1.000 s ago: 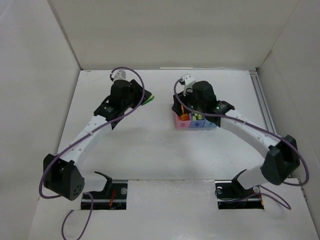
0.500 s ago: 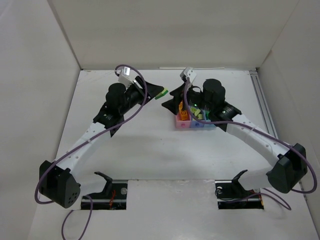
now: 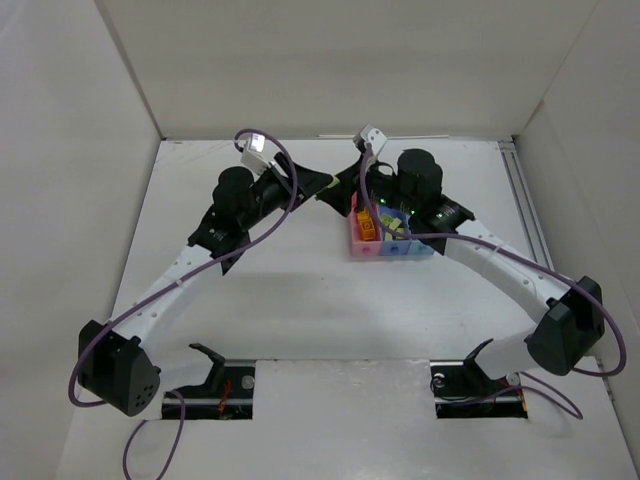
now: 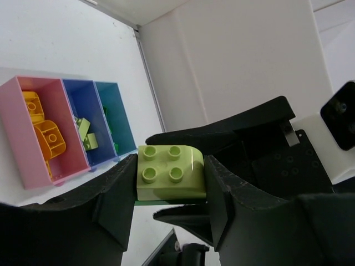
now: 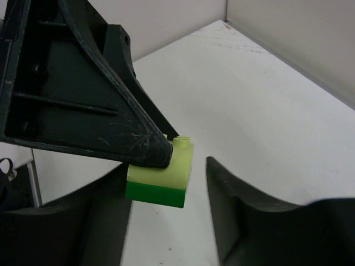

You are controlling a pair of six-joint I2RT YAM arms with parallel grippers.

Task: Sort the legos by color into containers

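Currently a pale yellow-green brick (image 4: 171, 172) sits stacked on a dark green brick (image 5: 155, 194), and the left gripper (image 4: 171, 178) pinches the pair between its fingers, above the worktop (image 3: 300, 300) near the middle of its far edge. The right gripper (image 5: 166, 174) faces it, jaws spread, one finger on each side of the stack; I cannot tell whether they touch it. Just right of the worktop's centre stand the joined bins. The pink bin (image 4: 14, 127) holds orange bricks (image 4: 47, 138), the blue-purple bin (image 4: 83, 102) holds pale green ones, and the contents of the light blue bin (image 4: 113, 105) are unclear.
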